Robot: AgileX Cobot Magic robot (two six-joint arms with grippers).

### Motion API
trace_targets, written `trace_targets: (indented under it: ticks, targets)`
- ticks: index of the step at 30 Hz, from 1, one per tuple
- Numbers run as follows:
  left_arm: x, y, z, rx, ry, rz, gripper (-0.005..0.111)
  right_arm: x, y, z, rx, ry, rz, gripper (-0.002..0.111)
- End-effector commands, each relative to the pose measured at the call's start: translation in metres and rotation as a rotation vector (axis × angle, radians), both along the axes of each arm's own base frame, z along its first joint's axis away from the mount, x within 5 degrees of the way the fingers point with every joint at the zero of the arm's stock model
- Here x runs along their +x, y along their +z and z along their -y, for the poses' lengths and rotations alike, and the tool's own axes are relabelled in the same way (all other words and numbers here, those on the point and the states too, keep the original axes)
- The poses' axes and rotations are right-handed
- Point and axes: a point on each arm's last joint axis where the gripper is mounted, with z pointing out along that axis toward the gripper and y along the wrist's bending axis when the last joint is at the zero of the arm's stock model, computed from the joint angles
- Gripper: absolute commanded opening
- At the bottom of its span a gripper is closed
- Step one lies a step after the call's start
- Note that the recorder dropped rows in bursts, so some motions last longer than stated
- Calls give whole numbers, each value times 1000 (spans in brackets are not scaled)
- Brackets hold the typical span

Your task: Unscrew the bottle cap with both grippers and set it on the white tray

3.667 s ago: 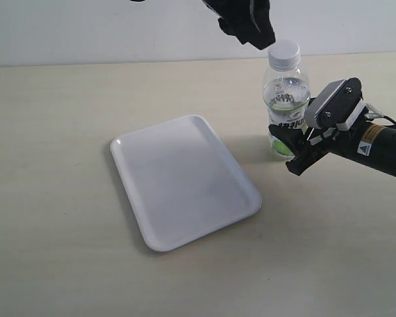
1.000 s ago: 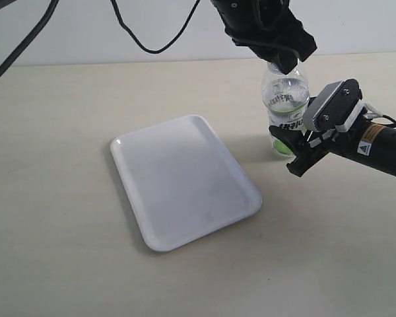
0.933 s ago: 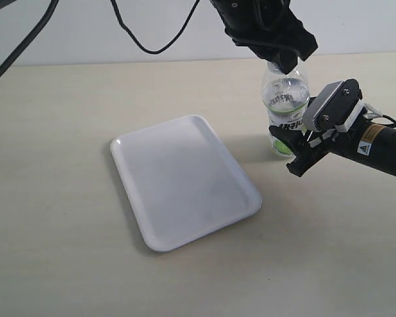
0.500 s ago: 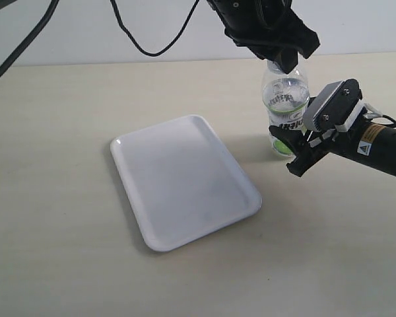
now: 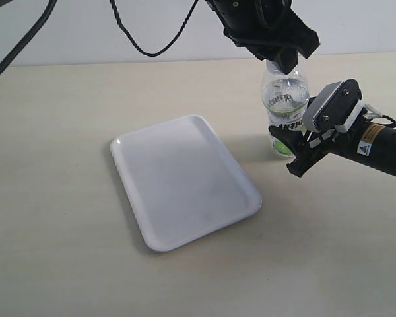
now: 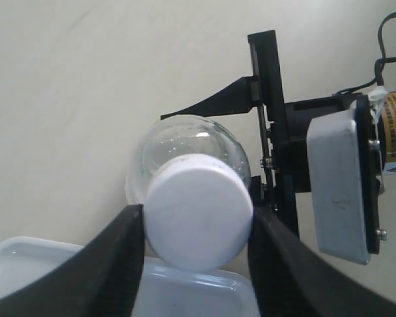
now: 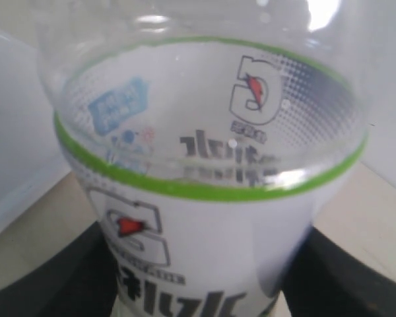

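The clear bottle (image 5: 287,99) with its white-and-green label stands upright on the table, right of the white tray (image 5: 185,178). My right gripper (image 5: 292,148) is shut on the bottle's lower body, and its dark fingers press both sides of the label (image 7: 198,264). My left gripper (image 5: 282,63) comes down from above and covers the bottle's top in the exterior view. The left wrist view shows the white bottle cap (image 6: 199,211) sitting on the neck, with the two black fingers (image 6: 119,264) touching its opposite sides.
A black cable (image 5: 145,39) hangs from the left arm over the back of the table. The right arm's body (image 5: 376,148) reaches in from the right edge. The tray's near corner (image 6: 26,271) lies just beside the bottle.
Since the earliest frame the left gripper has come down from beside the cap and closed around it. Over the last second it has barely shifted; the bottle and right gripper hold still.
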Motion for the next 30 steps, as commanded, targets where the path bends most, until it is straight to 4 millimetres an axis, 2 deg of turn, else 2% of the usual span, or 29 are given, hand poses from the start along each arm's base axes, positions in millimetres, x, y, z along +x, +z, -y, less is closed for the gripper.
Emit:
trace_targets:
  ticks: [1, 4, 9, 12, 15, 18, 24, 27, 30]
  targets:
    - [-5, 14, -2, -41, 5, 4, 0, -3, -11, 5, -56, -29, -93, 0]
    - [-4, 14, -2, -41, 2, 7, 9, -3, -11, 5, -56, -29, -93, 0]
    - [-4, 15, -2, -45, 4, 11, 46, -3, -11, 5, -56, -29, -93, 0]
    - [-4, 15, -2, -42, 3, 11, 58, -3, -11, 5, -56, -29, -93, 0]
    - [-4, 15, -2, -45, 5, 17, 64, -3, -11, 5, -56, -29, -93, 0]
    - [-3, 18, -4, -23, -33, 69, 65, -3, -11, 5, -57, -25, -93, 0]
    - [-7, 43, -15, 48, -192, 265, 65, -4, -12, 5, -61, -26, -100, 0]
    - [-11, 50, -19, 104, -353, 363, 65, -4, -12, 5, -65, -27, -107, 0]
    - [-12, 45, -19, 188, -556, 454, 64, -4, -13, 6, -67, -33, -112, 0]
